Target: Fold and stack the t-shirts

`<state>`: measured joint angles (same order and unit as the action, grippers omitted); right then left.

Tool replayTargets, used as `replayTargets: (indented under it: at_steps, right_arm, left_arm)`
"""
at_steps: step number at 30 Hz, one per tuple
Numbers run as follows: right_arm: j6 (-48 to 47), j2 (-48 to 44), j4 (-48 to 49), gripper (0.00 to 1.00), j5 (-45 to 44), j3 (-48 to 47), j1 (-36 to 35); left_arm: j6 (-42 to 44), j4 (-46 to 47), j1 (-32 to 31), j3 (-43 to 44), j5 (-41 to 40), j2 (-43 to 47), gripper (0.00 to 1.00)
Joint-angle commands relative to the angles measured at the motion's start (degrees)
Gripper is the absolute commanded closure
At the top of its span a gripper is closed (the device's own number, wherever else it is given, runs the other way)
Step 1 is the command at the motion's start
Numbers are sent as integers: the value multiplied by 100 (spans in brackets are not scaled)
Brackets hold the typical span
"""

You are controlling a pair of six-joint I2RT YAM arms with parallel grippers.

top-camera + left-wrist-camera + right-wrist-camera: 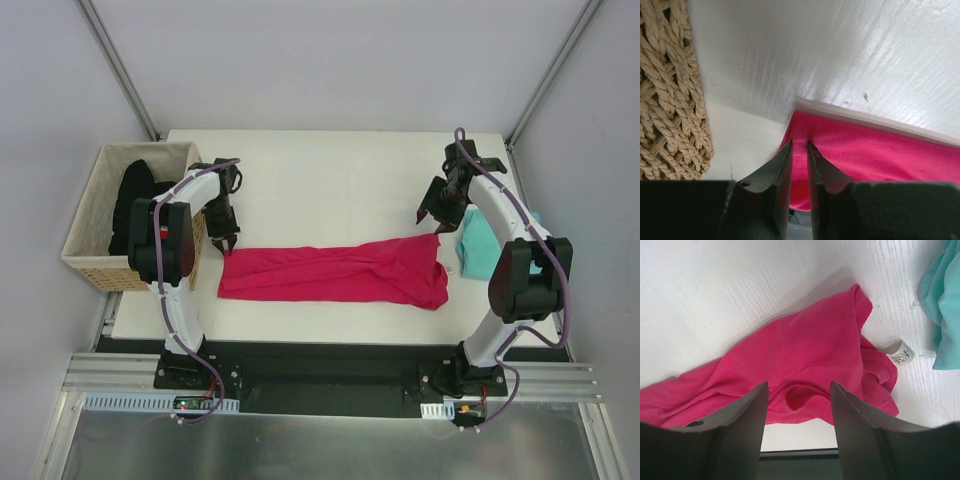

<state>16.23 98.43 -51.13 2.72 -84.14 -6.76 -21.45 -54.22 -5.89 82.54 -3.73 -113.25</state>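
Between the left jaws, drawn in to a narrow slit, sits a corner of the pink t-shirt (880,155); they do not yet pinch its edge at their tips. From there the cloth runs off to their right across the white worktop (840,50). Close on their left stands the woven basket (670,100), its wall just beside the left arm (170,250), which reaches forward, bends at the elbow and points its wrist down. A black garment (130,205) lies inside the basket, beyond that wall.

Over the shirt's other end the right jaws stand wide apart with nothing between them, hanging above the cloth. Directly below their gap the pink cloth is bunched in soft folds, and a small white label (901,354) pokes out of it just to the right of the right-hand finger. Farther to that side, just clear of the pink cloth, lies the teal t-shirt (482,250), folded, at the worktop's edge beside the right arm (510,260). That arm arches up from its base and tips its wrist down and inward. From above, the pink shirt lies stretched in a long band between the two sets of jaws, towards the near side of the worktop.
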Motion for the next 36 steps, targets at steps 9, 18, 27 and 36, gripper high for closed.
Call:
replayTargets:
  at_steps: [9,18,27,36]
  right_arm:
    - [91,-70,191,45,97,495,202]
    - [302,149,684,48,26,706,535]
    - [153,923,719,50,53,74,659]
    - [38,1213,816,81,44,-24,772]
  left_arm:
    - [27,-54,62,-63,-32,137,83]
    - [53,-63,70,-45,38,172,83]
    - [62,-80,70,-28,39,189,83]
    - [36,-133,70,-63,-14,286,83]
